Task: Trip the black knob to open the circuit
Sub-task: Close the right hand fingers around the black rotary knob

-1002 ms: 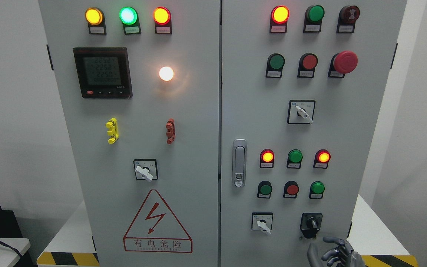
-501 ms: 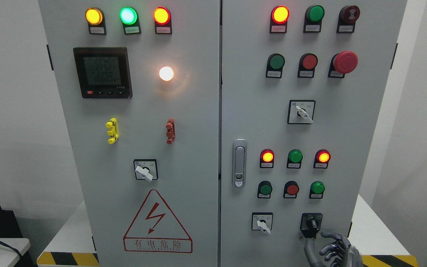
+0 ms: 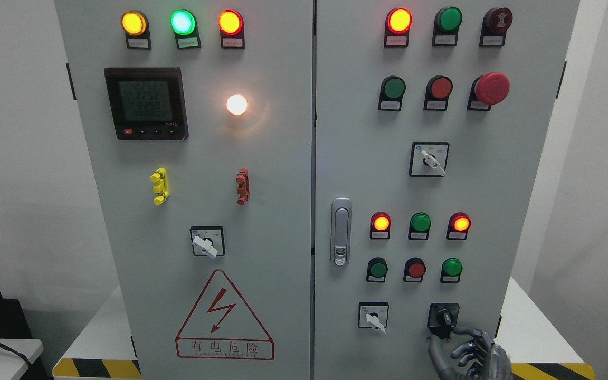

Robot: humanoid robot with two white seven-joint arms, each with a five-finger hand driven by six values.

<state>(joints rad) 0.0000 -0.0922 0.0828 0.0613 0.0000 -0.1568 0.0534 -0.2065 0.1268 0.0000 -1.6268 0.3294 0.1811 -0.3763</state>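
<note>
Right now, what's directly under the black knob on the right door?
The right hand, fingers curled up to the black knob's lower edge. They cover the panel beneath it.

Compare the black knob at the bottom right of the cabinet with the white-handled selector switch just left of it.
The black knob is dark all over on a black plate; the selector switch has a white handle on a white plate. The right hand reaches the knob; the switch stands untouched. Both are rotary controls in the same bottom row.
</note>
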